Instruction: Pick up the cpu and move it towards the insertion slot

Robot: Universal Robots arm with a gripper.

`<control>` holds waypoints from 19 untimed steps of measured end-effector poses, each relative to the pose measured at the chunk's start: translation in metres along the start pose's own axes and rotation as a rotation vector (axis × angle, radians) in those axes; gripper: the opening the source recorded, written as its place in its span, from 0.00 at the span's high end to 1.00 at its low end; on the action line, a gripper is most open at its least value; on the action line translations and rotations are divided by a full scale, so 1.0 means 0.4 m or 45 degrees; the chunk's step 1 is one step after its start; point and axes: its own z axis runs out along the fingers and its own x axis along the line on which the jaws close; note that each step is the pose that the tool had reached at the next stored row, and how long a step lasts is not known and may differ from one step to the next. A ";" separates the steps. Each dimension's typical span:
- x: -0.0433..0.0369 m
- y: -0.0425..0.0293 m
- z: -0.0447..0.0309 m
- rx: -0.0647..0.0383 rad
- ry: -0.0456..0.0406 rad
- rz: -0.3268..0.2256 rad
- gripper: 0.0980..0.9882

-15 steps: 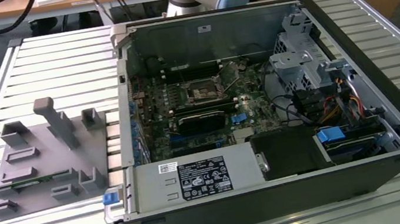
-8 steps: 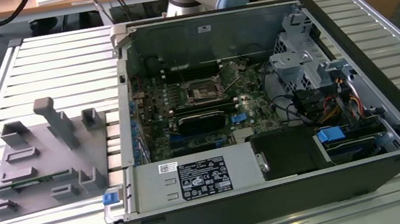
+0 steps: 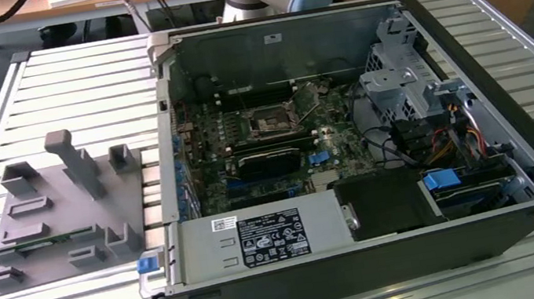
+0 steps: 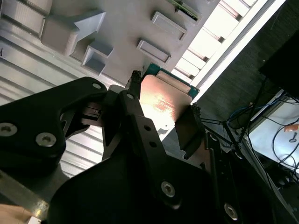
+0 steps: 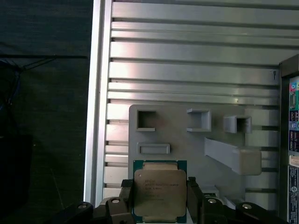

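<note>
Silvery metal tops the small flat square cpu [image 5: 160, 191] with its green rim. In both wrist views it is pinched on two opposite sides by the black gripper [image 5: 160, 185], whose fingers [image 4: 194, 126] are pressed against its edges. The chip is held high up, out to the side of the grey plastic holder [image 5: 182, 140], near one edge of the ribbed metal table [image 3: 76, 75]. It looks to be lifted off the holder.

The insertion slot [image 3: 272, 122] is seen in the exterior view as a dark square socket inside the open black computer case [image 3: 369, 261], well apart from the holder. For a good carry, the chip should be held flat and gripped evenly. The holder's tall post [image 3: 73, 162] and the case wall should be cleared.
</note>
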 end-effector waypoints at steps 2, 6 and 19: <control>0.000 0.001 -0.007 0.000 0.000 0.000 0.50; -0.001 0.002 -0.019 0.000 0.000 0.000 0.50; -0.013 0.005 -0.046 0.000 0.000 0.000 0.50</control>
